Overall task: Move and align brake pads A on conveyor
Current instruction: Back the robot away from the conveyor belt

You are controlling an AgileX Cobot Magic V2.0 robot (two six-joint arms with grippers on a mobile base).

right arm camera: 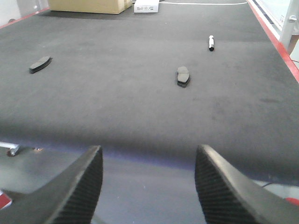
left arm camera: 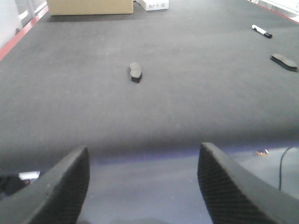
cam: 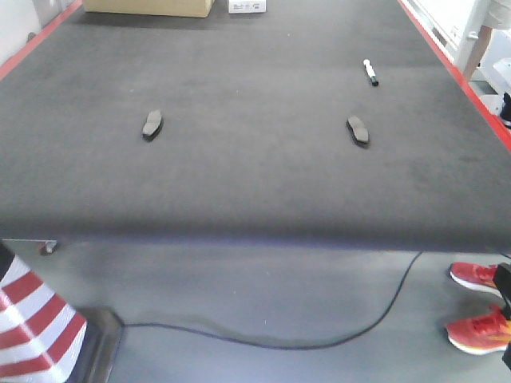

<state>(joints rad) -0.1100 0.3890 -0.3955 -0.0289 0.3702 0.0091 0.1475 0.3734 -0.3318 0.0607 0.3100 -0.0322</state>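
Observation:
Two brake pads lie flat on the dark conveyor (cam: 255, 183). The left brake pad (cam: 152, 123) (left arm camera: 135, 71) (right arm camera: 40, 64) rests left of centre; the right brake pad (cam: 358, 129) (left arm camera: 283, 61) (right arm camera: 183, 75) rests right of centre. My left gripper (left arm camera: 144, 161) is open and empty, held short of the belt's near edge, well back from the left pad. My right gripper (right arm camera: 148, 161) is also open and empty, short of the belt's near edge, facing the right pad. Neither gripper shows in the front view.
A black-and-white marker pen (cam: 370, 73) lies beyond the right pad. A cardboard box (cam: 148, 6) and a white box (cam: 247, 5) stand at the far end. Red frame edges (cam: 459, 76) line the belt. A cable (cam: 375, 319), a striped cone (cam: 32, 319) and red shoes (cam: 479, 307) are on the floor.

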